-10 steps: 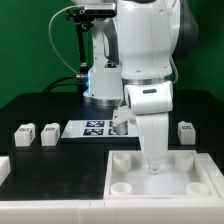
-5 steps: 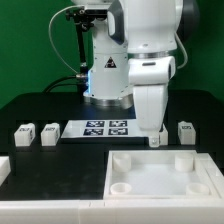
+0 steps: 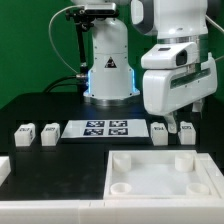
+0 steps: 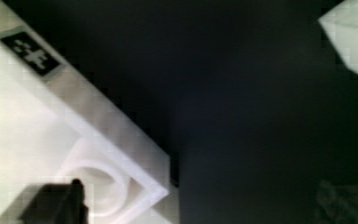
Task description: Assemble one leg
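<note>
The gripper (image 4: 195,203) is empty, with its fingers (image 4: 51,202) spread wide over bare black table (image 4: 229,100). One finger is behind the far edge of the white tray (image 4: 60,140). In the exterior view the arm (image 3: 172,75) hangs at the right. Directly under it lie a leg (image 3: 160,131) and, just beside it, a second leg (image 3: 186,130), both flat on the table behind the tray's far edge. The marker board (image 3: 105,128) lies at centre. Two more legs (image 3: 24,133) (image 3: 49,133) lie at the exterior view's left.
</note>
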